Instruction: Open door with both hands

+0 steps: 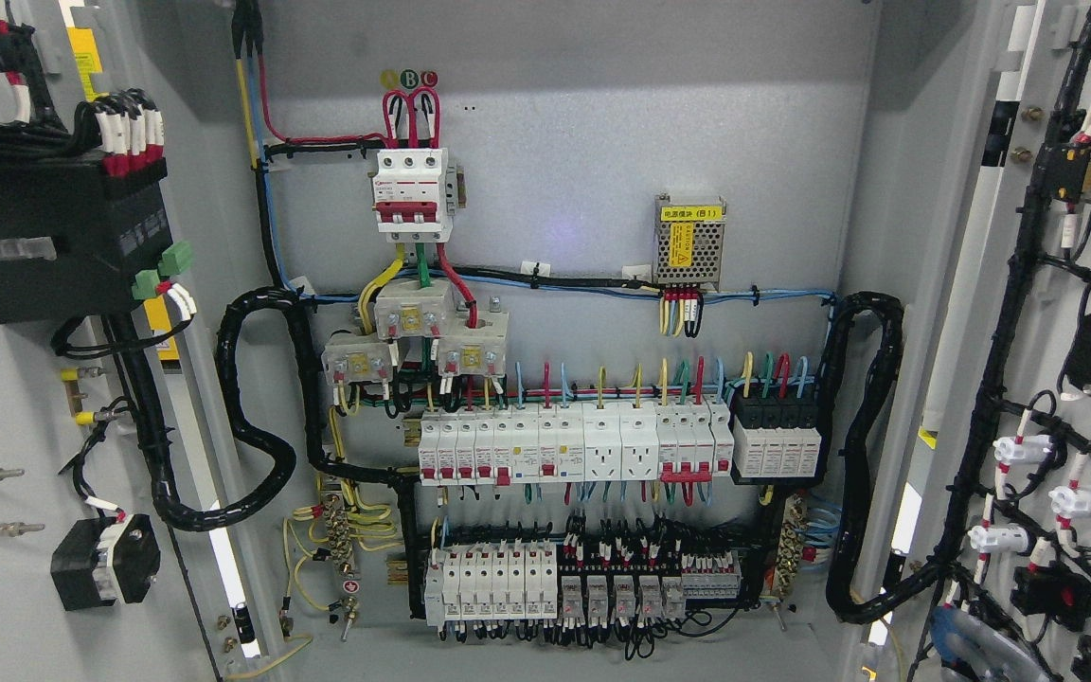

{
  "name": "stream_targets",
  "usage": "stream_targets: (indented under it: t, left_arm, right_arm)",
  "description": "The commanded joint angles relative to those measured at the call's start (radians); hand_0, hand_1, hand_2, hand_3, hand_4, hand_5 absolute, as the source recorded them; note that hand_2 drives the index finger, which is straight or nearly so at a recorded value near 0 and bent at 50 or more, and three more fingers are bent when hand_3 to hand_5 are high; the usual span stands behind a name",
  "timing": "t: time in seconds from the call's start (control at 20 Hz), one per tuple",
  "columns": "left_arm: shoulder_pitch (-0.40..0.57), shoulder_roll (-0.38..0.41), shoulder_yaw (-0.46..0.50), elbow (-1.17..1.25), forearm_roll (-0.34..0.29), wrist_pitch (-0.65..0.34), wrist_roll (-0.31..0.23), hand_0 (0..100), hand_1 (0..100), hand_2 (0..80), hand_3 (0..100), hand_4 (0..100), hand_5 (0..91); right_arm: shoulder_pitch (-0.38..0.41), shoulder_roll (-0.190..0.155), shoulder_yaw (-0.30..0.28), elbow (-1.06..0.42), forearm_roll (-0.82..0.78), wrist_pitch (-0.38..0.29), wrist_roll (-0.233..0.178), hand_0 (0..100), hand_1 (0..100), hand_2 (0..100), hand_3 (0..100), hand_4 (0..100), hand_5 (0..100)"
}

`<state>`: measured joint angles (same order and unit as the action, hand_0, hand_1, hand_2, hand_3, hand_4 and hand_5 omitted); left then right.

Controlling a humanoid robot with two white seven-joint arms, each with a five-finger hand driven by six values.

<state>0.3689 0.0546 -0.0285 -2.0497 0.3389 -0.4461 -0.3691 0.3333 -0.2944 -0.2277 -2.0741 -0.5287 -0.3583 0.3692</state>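
- Doors: left door [25,398] and right door [1057,379] both stand swung wide, flanking the cabinet [564,142] interior.
- You see neither hand, so finger state and the nearer arm cannot be told.

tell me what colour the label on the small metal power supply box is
Yellow, with dark print, on the perforated silver metal power supply box; the head view shows it best.

Red three-pole breaker [410,194] above white breaker rows [564,445], power module [689,242] right.
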Motion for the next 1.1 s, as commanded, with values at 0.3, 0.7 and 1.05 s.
stream_targets:
  t: [0.3,0.7,1.05]
  left_arm:
    - [0.093,0.022,0.209,-0.043,0.095,-0.011,-0.008,0,0,0.0,0,0,0.0]
    - [0.104,0.031,0.291,-0.035,0.161,-0.019,-0.008,0,0,0.0,0,0,0.0]
    - [0.102,0.043,0.363,-0.023,0.209,0.02,-0.01,0,0,0.0,0,0,0.0]
  right_arm:
    - [0.041,0.031,-0.088,-0.006,-0.1,-0.001,0.002,20,12,0,0,0,0]
    - [0.053,0.06,-0.122,-0.004,-0.102,-0.001,0.002,20,12,0,0,0,0]
    - [0.064,0.064,-0.124,-0.009,-0.102,-0.01,0.002,20,12,0,0,0,0]
